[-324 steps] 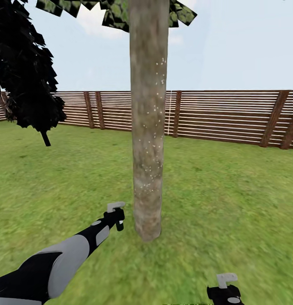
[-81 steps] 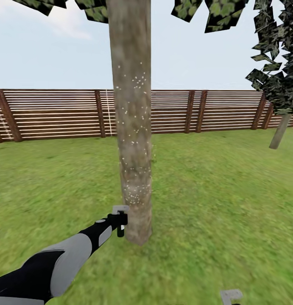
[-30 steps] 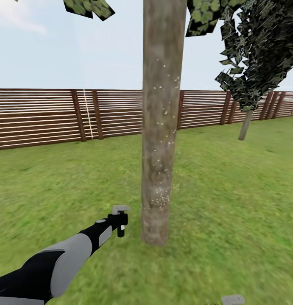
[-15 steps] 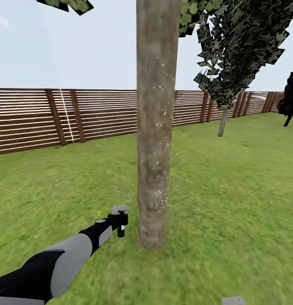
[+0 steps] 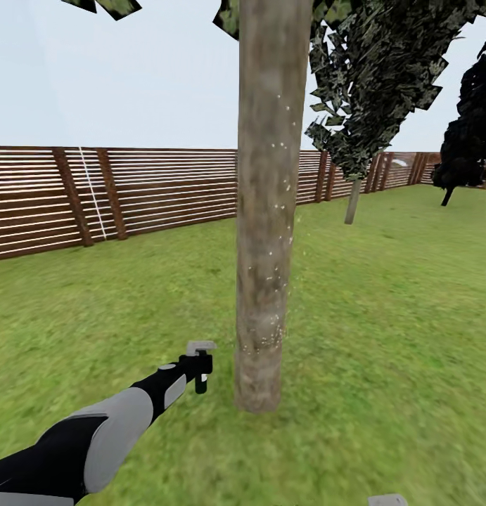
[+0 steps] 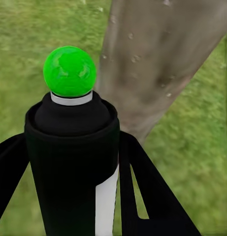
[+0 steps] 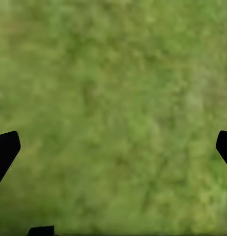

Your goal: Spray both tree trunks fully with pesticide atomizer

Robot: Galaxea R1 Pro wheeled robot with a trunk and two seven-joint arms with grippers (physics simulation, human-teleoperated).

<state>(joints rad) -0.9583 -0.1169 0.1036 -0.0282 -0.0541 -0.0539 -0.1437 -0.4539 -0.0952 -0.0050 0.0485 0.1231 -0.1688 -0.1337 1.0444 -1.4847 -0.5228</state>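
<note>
A thick mottled grey-brown tree trunk (image 5: 264, 211) rises straight in front of me, dotted with small white specks. My left gripper (image 5: 199, 365) hangs low just left of its base, shut on the pesticide atomizer (image 5: 200, 383), a small dark bottle. In the left wrist view the atomizer (image 6: 74, 147) is black with a pale stripe and a green ball on top, held between the two dark fingers (image 6: 147, 196), with the tree trunk (image 6: 157, 64) close behind. A second tree (image 5: 353, 200) stands further back to the right. My right gripper (image 7: 113, 150) is open over bare grass.
A brown slatted fence (image 5: 151, 190) runs across the back of the lawn (image 5: 383, 316). A dark conifer (image 5: 468, 133) stands at the far right. A pale tip of the right arm (image 5: 387, 500) pokes in at the bottom edge.
The whole view has swung around the trunk: the fence slid left, the second tree came closer to centre and the dark conifer grew larger. The left arm keeps its pose with the atomizer.
</note>
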